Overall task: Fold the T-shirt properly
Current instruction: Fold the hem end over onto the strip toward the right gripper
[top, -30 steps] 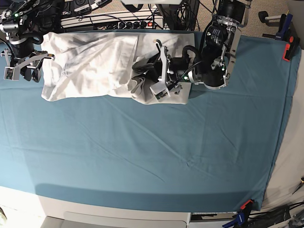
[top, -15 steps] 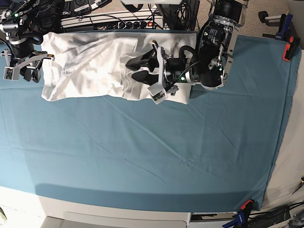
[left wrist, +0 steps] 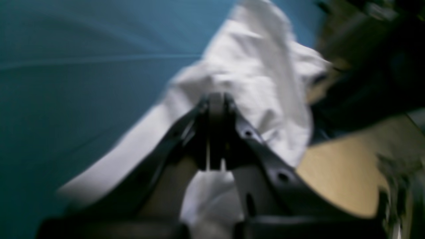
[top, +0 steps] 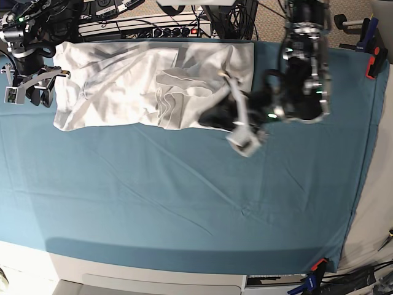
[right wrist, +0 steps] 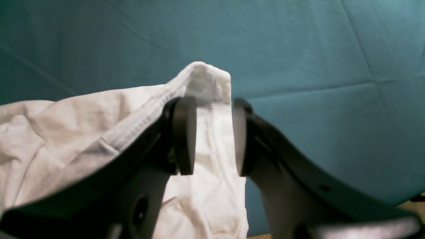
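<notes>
The T-shirt (top: 141, 86) lies spread along the top edge of the base view, white cotton, rumpled, with soft ridges and a grey-shadowed bunch of folds near its middle. Under it the teal cloth (top: 184, 203) covers the table, matte and finely woven, creased in long shallow lines.

Over at the upper right of centre, the left gripper (top: 216, 117) sits at the shirt's lower right edge, its black curved fingers pressed tightly together. In the left wrist view the picture is blurred; the left gripper (left wrist: 215, 132) shows its jaws fully closed with white fabric (left wrist: 262, 83) around and behind them, but whether cloth is pinched between them I cannot tell.

Upper left of the base view: the right gripper (top: 27, 92) sits at the shirt's left end. Its wrist view is sharp: the right gripper (right wrist: 209, 136) has flat dark pads (right wrist: 184, 134) standing apart, a stitched, ribbed hem (right wrist: 212, 99) rising as a peak between them.
</notes>
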Robot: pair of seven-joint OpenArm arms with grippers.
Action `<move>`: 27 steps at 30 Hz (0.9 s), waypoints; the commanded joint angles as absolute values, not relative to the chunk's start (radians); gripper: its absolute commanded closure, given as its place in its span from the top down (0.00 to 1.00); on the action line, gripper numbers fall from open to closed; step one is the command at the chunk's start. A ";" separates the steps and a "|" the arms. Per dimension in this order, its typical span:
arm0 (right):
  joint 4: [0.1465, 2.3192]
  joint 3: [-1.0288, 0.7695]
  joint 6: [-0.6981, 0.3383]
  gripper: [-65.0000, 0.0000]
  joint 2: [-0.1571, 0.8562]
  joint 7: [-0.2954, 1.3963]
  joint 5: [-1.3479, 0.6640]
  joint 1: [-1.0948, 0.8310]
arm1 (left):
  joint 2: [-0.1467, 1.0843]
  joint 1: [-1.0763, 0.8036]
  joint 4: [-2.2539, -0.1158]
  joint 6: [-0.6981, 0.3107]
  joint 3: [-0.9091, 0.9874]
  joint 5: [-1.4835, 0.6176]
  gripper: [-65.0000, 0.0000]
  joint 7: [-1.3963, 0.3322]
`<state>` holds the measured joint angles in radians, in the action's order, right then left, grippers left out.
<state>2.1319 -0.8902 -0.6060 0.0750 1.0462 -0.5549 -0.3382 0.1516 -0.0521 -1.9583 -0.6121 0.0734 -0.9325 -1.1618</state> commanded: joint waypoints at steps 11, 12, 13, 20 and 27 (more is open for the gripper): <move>2.146 -0.896 -0.605 0.30 0.089 1.017 -0.591 -0.338 | 0.180 -0.176 -1.977 -0.512 0.051 -0.808 0.00 -1.100; 2.146 -0.896 -0.605 0.30 0.089 1.017 -0.591 -0.338 | 0.180 -0.180 -1.977 -0.512 0.037 -0.802 0.00 -1.092; 2.146 -0.896 -0.605 0.30 0.089 1.017 -0.591 -0.338 | 0.179 -0.183 -1.977 -0.512 0.021 -0.786 0.00 -1.082; 2.146 -0.896 -0.604 0.30 0.089 1.016 -0.591 -0.338 | 0.177 -0.183 -1.958 -0.467 -0.120 -0.584 0.00 -0.995; 2.146 -0.896 -0.605 0.30 0.089 1.013 -0.591 -0.338 | 0.178 -0.183 -1.950 -0.440 -0.228 -0.490 0.00 -0.992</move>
